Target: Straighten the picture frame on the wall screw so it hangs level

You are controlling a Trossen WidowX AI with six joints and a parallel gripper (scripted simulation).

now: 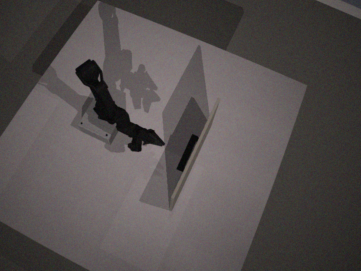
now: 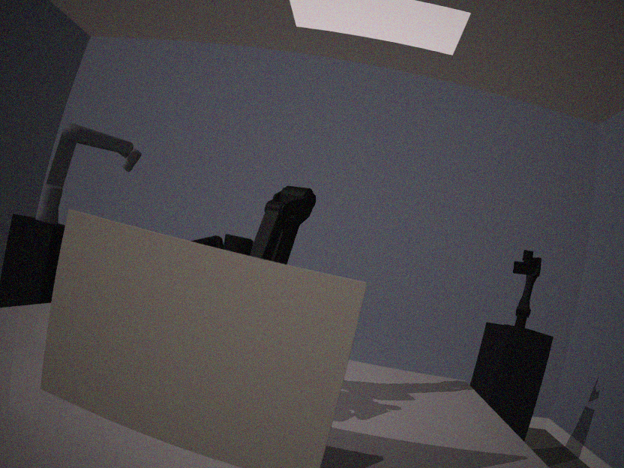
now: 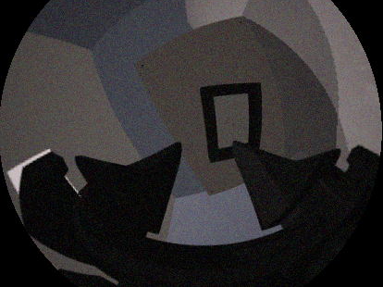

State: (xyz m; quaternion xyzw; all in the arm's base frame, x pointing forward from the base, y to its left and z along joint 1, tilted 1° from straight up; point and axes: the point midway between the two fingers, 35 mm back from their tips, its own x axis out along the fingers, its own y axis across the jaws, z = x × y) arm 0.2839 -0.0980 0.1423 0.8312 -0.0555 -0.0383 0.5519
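Observation:
The picture frame, a black rectangle (image 3: 255, 114) (image 1: 187, 152), hangs on the tan upright panel (image 3: 176, 68) (image 2: 202, 343). In the wrist view its edges are turned against the panel's edges, so it looks crooked; I cannot tell which side is higher. My gripper (image 3: 206, 145) (image 1: 164, 144) is open, with a gap between its dark fingertips. In the top view it stands off from the frame, touching nothing. The screw and the notched strip are hidden. In the exterior view the panel hides the frame and my gripper.
The light table (image 1: 228, 186) carries the arm's grey base (image 1: 94, 132) left of the panel. Shadows of arm and panel fall across it. In the exterior view, another arm on a black pedestal (image 2: 512, 374) stands right, and a grey arm (image 2: 64, 156) on a black block stands left.

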